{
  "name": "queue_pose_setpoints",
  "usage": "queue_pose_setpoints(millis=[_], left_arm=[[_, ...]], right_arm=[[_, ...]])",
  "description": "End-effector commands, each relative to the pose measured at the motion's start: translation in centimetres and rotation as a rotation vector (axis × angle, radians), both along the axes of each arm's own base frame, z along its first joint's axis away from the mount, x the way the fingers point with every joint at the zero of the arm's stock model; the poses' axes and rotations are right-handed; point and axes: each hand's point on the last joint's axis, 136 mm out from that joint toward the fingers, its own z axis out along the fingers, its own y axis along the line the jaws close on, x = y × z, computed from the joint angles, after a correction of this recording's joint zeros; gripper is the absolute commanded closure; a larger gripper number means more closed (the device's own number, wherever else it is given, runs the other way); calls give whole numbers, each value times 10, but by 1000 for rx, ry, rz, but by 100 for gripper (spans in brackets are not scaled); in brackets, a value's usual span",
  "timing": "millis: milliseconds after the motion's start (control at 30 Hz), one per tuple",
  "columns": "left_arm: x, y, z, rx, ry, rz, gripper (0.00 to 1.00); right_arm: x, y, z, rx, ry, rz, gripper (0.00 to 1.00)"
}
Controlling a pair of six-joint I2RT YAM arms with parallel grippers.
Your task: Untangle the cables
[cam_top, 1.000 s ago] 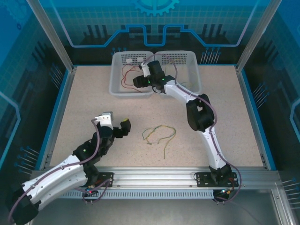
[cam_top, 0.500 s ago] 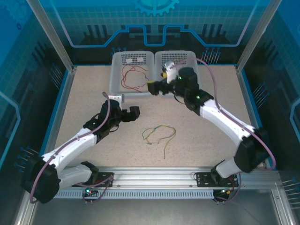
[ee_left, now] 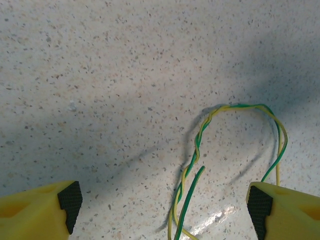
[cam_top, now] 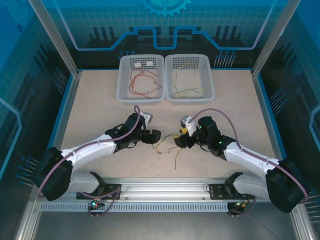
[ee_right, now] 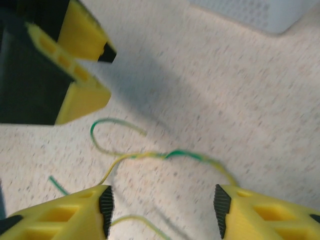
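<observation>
Two yellow-green cables point(cam_top: 166, 145) lie twisted together in the middle of the table, one tail running toward the near edge. In the left wrist view the twisted pair point(ee_left: 196, 150) lies on the table between the wide-apart fingers of my left gripper point(ee_left: 162, 202), which is open. My left gripper point(cam_top: 153, 136) sits at the tangle's left end. My right gripper point(cam_top: 178, 141) is at its right end, also open, with a cable strand point(ee_right: 170, 155) just beyond its fingertips point(ee_right: 106, 202). A red cable point(cam_top: 142, 82) lies in the left basket and a yellow-green cable point(cam_top: 187, 91) in the right basket.
Two white baskets point(cam_top: 121, 90) point(cam_top: 211, 87) stand side by side at the back of the table. My left gripper's yellow fingers point(ee_right: 80, 65) show close ahead in the right wrist view. A basket corner point(ee_right: 260, 12) is at the top right there.
The right arm has swung from the baskets down to the tangle's right end. The left arm has reached forward and right to its left end. The cables on the table lie as before.
</observation>
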Motion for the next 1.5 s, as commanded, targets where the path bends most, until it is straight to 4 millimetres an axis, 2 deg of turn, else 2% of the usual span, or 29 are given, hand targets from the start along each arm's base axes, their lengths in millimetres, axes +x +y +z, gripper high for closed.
queue_pose_setpoints(millis=[0,167,233,267,367,467,567,733,867,1000,1167,1200,1233,1333,1400,1467], left_arm=[[-12,-6,-20,19,24,-51,12],[-10,-11,-43,26,64,-48,15],[-10,-13,-49,36,80,-55,25],[-9,-13,-52,45,85,-55,31],[-8,-12,-55,56,78,-50,62],[-6,-12,-47,44,52,-45,75],[-1,-12,-37,26,17,-28,100],[7,-15,-16,-19,-27,7,100],[14,-18,11,-103,-84,50,100],[20,-18,37,-177,-148,87,100],[18,-25,51,-267,-148,87,100],[18,-25,51,-274,-145,90,100],[18,-24,51,-276,-146,95,100],[17,-21,53,-271,-153,101,100],[15,-18,56,-270,-167,107,100],[15,-9,58,-263,-188,138,100]], right_arm=[[-7,10,4,-19,-97,43,34],[-3,20,-2,-30,-116,15,33],[-2,23,1,-15,-135,15,37],[0,23,3,-15,-146,5,38],[5,21,9,-22,-174,-20,39],[9,17,14,-17,-193,-53,39],[3,25,16,2,-177,0,39],[-6,44,22,22,-166,77,36],[-12,61,29,45,-193,122,32],[-9,74,24,43,-190,136,17],[-6,96,18,23,-224,161,13],[-3,100,16,24,-220,162,15],[-1,104,14,26,-219,168,22],[6,112,7,34,-212,159,48],[11,115,6,31,-214,143,69],[13,116,9,35,-225,137,82]])
